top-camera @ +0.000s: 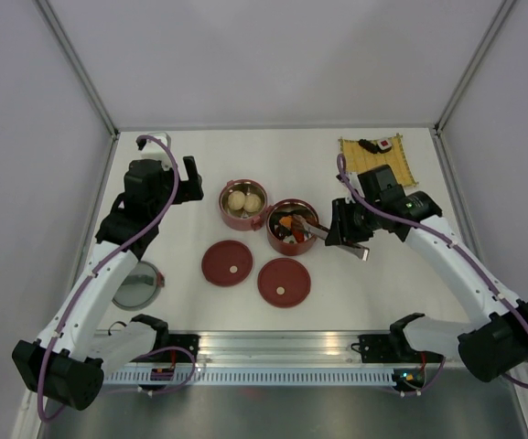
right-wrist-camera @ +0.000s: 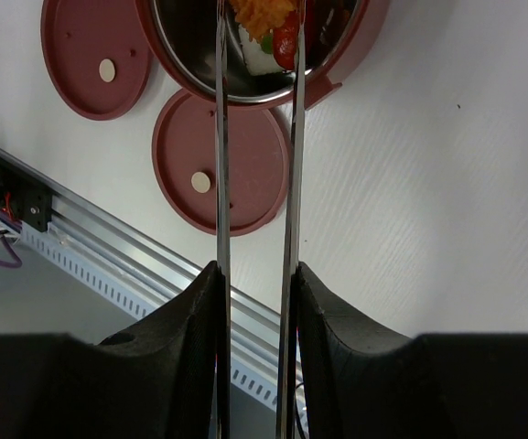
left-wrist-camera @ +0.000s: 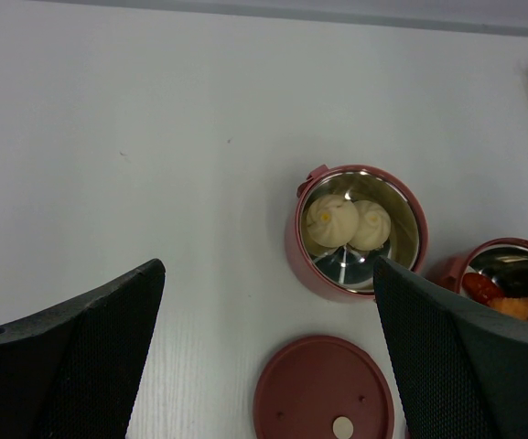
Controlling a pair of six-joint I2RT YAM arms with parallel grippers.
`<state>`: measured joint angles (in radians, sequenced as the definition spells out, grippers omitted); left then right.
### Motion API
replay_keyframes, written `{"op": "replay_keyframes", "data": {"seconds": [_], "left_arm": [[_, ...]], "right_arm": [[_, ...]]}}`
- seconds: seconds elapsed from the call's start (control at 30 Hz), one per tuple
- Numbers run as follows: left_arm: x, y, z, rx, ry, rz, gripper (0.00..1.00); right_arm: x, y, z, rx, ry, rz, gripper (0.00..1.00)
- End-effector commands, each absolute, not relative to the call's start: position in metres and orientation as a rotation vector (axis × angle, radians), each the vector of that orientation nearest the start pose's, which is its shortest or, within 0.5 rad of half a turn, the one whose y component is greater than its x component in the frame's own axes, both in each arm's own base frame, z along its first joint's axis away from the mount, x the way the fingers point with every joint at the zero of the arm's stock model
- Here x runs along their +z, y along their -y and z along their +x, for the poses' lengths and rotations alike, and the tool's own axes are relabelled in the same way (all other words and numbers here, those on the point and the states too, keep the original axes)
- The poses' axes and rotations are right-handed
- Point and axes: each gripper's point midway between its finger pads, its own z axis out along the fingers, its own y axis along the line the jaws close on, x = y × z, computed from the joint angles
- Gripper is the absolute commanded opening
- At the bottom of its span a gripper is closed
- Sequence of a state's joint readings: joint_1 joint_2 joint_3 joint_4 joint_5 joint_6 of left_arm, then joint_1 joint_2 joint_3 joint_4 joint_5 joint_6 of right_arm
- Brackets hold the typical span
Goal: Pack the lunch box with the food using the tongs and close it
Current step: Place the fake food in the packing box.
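Right pincer (right-wrist-camera: 256,283) narrowed on tongs (right-wrist-camera: 220,137). Their long axis runs mostly left, slightly away, tips over right bowl (top-camera: 286,249). Two bits (top-camera: 378,144) lie on mat (top-camera: 401,165), farther out to its right; right arm nearer. Left pincer (left-wrist-camera: 268,274) wide, empty, by bun bowl (left-wrist-camera: 294,242).

A robotics lab cell: plain grey panels (top-camera: 273,55) behind and beside a white table (top-camera: 273,165), an aluminium rail (top-camera: 282,345) carrying robot arms (top-camera: 108,265) along its near edge.

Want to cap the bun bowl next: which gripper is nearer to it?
Left. The left gripper hangs open just beside the bun bowl; the right gripper holds the tongs over the other bowl.
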<state>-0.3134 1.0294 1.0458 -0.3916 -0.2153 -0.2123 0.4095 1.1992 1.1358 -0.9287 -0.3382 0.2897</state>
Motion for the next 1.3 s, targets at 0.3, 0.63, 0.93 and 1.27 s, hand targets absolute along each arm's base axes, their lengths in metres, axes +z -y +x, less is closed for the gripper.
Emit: {"op": "replay_keyframes", "data": {"seconds": [0.3,0.63,0.93,1.27], "left_arm": [[0.292,0.08,0.337,-0.162,-1.896,-0.046,1.0],[0.294,0.079,0.336,-0.164,-1.889,-0.05,1.0],[0.295,0.08,0.336,-0.166,-1.889,-0.047,1.0],[0.294,0.08,0.336,-0.169,-1.889,-0.047,1.0]], "right_arm": [[0.208,-0.192,0.244,0.704,-2.501,-0.313,0.36],[0.206,-0.196,0.258,0.688,-2.49,-0.345,0.49],[0.217,-0.194,0.268,0.641,-2.46,-0.357,0.53],[0.247,-0.17,0.334,0.437,-2.377,-0.24,0.49]]}}
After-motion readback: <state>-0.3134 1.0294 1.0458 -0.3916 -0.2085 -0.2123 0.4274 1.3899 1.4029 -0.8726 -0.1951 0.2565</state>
